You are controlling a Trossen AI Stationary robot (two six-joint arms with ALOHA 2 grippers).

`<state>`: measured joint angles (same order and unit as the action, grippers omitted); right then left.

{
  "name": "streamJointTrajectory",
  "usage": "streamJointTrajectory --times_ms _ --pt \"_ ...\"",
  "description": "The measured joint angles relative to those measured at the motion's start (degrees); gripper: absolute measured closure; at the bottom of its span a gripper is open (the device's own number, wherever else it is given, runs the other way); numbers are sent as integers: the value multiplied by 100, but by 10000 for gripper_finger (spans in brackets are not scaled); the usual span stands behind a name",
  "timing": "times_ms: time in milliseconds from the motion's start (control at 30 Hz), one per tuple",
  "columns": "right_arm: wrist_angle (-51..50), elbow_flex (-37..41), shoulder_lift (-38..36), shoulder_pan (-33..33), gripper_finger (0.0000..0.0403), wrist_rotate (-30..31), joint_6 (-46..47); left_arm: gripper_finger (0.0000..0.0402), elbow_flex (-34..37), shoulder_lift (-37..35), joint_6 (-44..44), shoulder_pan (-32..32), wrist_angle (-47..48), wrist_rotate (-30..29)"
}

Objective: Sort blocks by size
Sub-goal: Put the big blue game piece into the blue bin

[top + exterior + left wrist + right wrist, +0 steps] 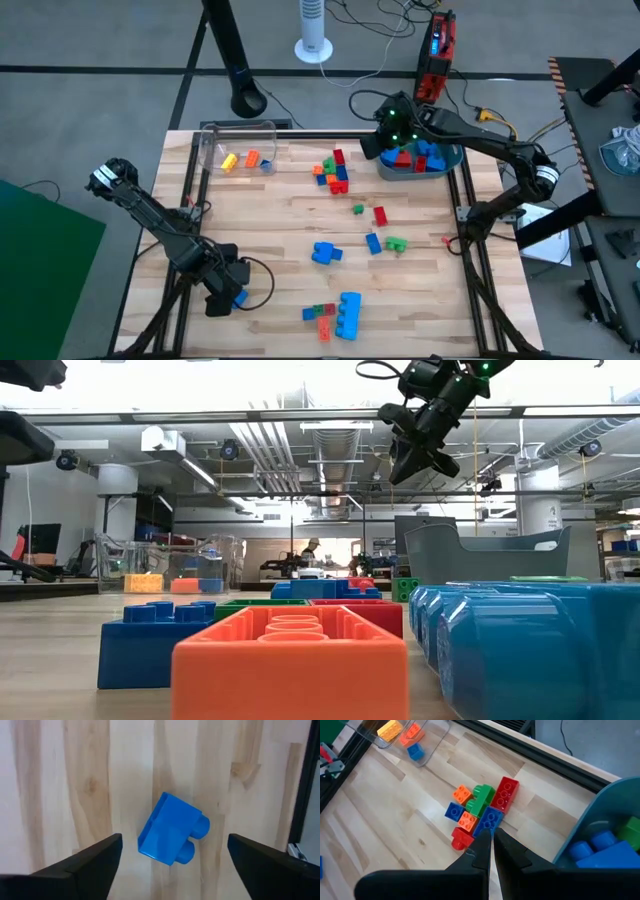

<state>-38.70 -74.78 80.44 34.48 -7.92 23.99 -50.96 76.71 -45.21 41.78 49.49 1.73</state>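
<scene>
A blue two-stud block lies on its side on the wood, near the table's front left. My left gripper hangs open above it, one finger on either side and clear of it. My right gripper is shut and empty, raised above the table beside the teal tub, which holds blue, red and green blocks. A cluster of small blocks lies on the table beyond its fingertips. The clear box at the far left holds yellow, orange and blue small blocks.
Loose blocks lie mid-table: a chunky blue one, a red one, small green ones and a small blue one. A large light-blue block and a few small ones sit near the front edge.
</scene>
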Motion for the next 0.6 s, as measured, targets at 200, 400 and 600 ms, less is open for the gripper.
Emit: streamJointTrajectory --times_ms 200,400,600 --pt "0 0 0 0 390 0 2 19 0 0 -30 0 -407 -122" --pt "0 5 0 0 390 6 0 15 4 55 -372 5 -1252 -366" --pt "0 7 0 2 390 44 0 15 11 220 86 70 -1456 -63"
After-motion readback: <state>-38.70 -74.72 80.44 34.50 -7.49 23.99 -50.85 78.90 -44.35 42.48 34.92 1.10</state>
